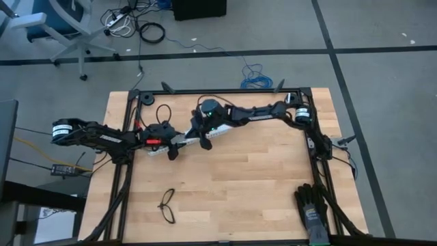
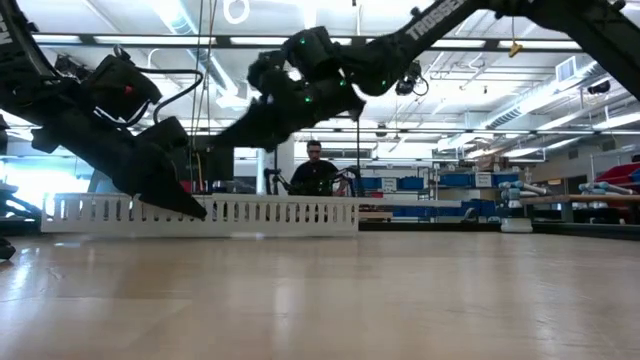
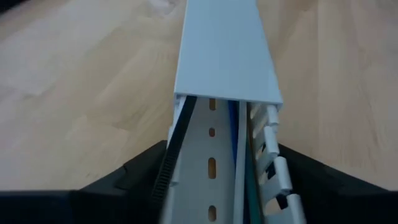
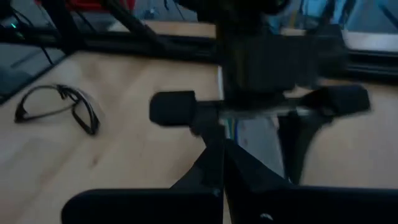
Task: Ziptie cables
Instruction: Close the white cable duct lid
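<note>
A white slotted duct lies on the table at the far middle; a flat white cover closes its far part. In its open near part lie the cables, blue and green wires. The ziptie, a thin black toothed strip, runs along one wall. My left gripper is at the duct's left half. My right gripper is shut and raised above the duct's middle, pointing toward the left gripper. I see nothing between its fingers. My left gripper has the duct's open part between its two fingers, one finger outside each long wall. The fingers come from the table's left, slanting down, and lie along the duct. The duct rests level on the table.
Black thin-framed glasses lie near the table's front, left of centre. A black glove lies at the front right. Dark frame rails border the table. A person shows in the room beyond the far edge.
</note>
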You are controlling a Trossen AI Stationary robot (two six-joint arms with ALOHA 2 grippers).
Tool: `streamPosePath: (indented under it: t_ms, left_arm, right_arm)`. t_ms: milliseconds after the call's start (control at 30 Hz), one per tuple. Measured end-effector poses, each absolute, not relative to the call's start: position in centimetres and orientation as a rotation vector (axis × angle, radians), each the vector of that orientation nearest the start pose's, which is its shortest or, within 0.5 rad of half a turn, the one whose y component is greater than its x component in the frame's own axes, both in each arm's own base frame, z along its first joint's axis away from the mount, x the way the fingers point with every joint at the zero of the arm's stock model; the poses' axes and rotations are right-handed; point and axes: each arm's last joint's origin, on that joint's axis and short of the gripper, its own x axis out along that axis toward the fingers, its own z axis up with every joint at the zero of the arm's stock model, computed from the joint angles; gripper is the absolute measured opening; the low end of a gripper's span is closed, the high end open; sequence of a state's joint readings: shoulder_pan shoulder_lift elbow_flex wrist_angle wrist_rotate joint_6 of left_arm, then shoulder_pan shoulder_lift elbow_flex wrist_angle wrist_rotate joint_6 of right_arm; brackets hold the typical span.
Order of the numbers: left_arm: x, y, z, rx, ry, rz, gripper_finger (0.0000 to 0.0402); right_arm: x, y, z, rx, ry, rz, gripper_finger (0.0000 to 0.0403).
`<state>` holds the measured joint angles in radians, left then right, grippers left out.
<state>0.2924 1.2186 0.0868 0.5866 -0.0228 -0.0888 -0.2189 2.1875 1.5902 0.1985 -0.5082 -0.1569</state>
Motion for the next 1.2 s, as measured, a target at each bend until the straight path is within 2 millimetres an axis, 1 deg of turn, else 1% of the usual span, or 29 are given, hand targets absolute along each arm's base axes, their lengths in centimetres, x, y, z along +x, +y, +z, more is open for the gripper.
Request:
streamPosePath:
  t_ms: [33,167,267,400,567,700,800,900,1067,1200]
  left_arm:
    - [16.3,5.0,10.5,-0.153,0.525,0.331,0.0266]
    - [16.4,5.0,10.7,-0.15,0.506,0.332,0.0285]
    - [16.4,5.0,10.8,-0.124,0.501,0.325,0.0296]
    - [16.7,5.1,11.2,-0.116,0.452,0.325,0.0302]
    - [16.6,5.1,11.0,-0.119,0.47,0.325,0.0299]
    - [16.4,5.0,11.0,-0.129,0.494,0.327,0.0293]
    - [16.0,4.9,10.8,-0.153,0.531,0.332,0.0288]
    - [15.6,4.8,10.7,-0.178,0.567,0.337,0.0284]
    - [15.1,4.5,11.1,-0.218,0.575,0.296,0.0277]
    - [14.6,4.3,11.1,-0.233,0.596,0.299,0.0271]
  right_arm:
    - [48.3,-9.5,19.8,-0.015,0.375,0.309,0.0]
    - [47.2,-10.1,20.1,-0.006,0.468,0.295,0.0]
    - [46.7,-10.6,20.7,0.001,0.492,0.282,0.0]
    - [46.2,-11.2,20.0,0.026,0.559,0.261,0.0]
    - [45.8,-11.3,19.3,0.036,0.616,0.253,0.0]
    - [44.9,-11.4,18.8,0.041,0.646,0.222,0.0]
    - [44.3,-11.5,18.7,0.045,0.647,0.21,0.0]
    - [43.9,-11.9,18.1,0.072,0.672,0.195,0.0]
    - [43.6,-12.1,17.4,0.081,0.647,0.181,0.0]
    - [43.7,-12.1,17.4,0.08,0.626,0.178,0.0]
